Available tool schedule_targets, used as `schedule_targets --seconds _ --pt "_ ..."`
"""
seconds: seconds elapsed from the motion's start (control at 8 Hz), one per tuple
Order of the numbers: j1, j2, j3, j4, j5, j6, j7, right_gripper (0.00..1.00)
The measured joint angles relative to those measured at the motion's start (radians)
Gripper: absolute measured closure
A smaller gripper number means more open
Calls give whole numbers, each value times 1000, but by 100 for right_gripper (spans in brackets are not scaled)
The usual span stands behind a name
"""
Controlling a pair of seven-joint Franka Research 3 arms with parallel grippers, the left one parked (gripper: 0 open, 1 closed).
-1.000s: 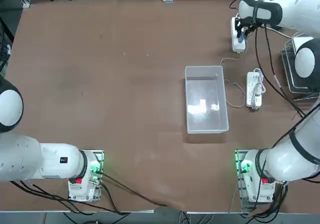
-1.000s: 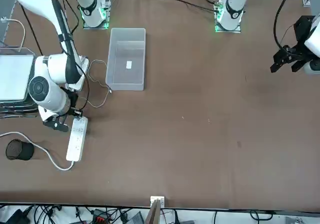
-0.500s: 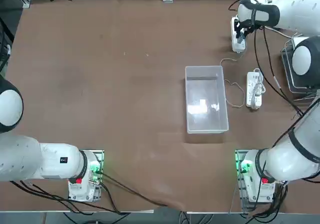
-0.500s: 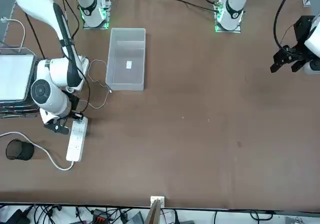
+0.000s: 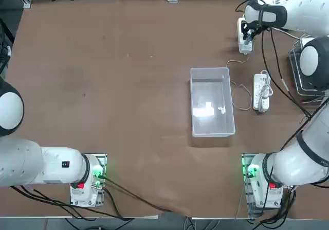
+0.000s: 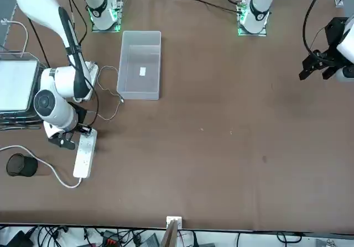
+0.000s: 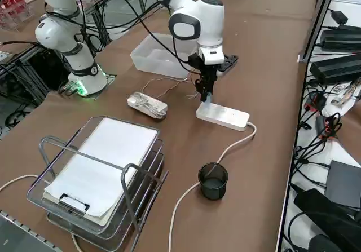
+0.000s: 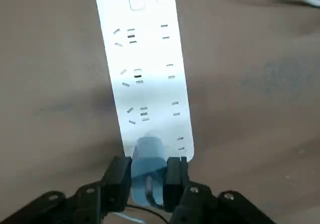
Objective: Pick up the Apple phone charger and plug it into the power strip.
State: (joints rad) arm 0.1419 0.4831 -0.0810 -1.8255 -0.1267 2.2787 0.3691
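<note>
My right gripper (image 8: 148, 176) is clamped on the Apple phone charger (image 8: 148, 156), the two fingers (image 8: 120, 176) pressing its sides, with the rounded, pale blue plug sitting between them over the near end of the power strip (image 8: 145, 68). In the wrist view the charger covers the last socket group at that end of the strip; whether its prongs are seated in the slots I cannot tell. From the right side, my gripper (image 7: 204, 92) points straight down onto the end of the power strip (image 7: 223, 115) nearest the clear plastic bin (image 7: 163, 54), while the strip's thick white cord (image 7: 194, 180) leaves the opposite end and curves past a black cup (image 7: 213, 180). The charger's thin white cable (image 7: 169, 84) trails in loose curves from the strip toward the bin. A second white strip with bundled cord (image 7: 146, 105) lies beside that cable, apart from the power strip. A wire document tray holding a clipboard (image 7: 104, 170) stands beyond the second strip, well clear of the power strip.
</note>
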Motion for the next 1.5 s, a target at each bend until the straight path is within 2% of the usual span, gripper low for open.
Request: schedule_targets --seconds 1.5 --pt "-13 21 0 1 28 -1 -84 63"
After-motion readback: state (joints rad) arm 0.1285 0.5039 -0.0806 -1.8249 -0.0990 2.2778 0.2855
